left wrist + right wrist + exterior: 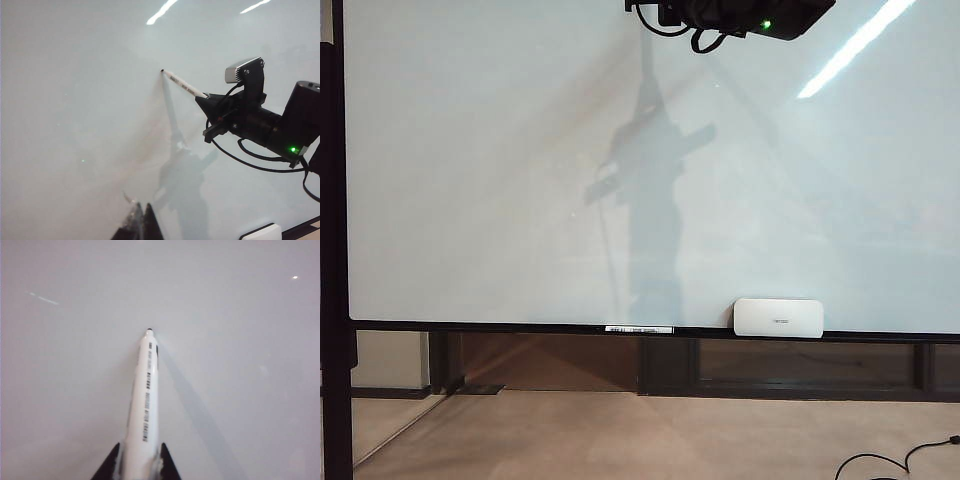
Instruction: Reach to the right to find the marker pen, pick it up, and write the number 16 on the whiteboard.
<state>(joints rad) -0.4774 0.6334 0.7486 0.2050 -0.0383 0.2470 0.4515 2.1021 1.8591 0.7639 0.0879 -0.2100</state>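
My right gripper (136, 467) pinches the marker pen (145, 405), its long axis aimed tip-first at the bare whiteboard (470, 180); the left gripper's (137, 225) jaws are shut and empty.

The whiteboard (470, 200) in front of me stands upright, glossy white inside a thin black frame, with ceiling lights and my own arm's shadow reflected on it. A small white eraser (778, 317) with rounded corners sits on the bottom ledge (520, 327), towards the right in the exterior view, flat against the board. Left of it a narrow white label strip (638, 328) lies along the same ledge. The tip of my marker pen (146, 405) appears to touch the surface high up. Below is pale floor (620, 430), with a black cable (895, 460) lying on it at the lower right
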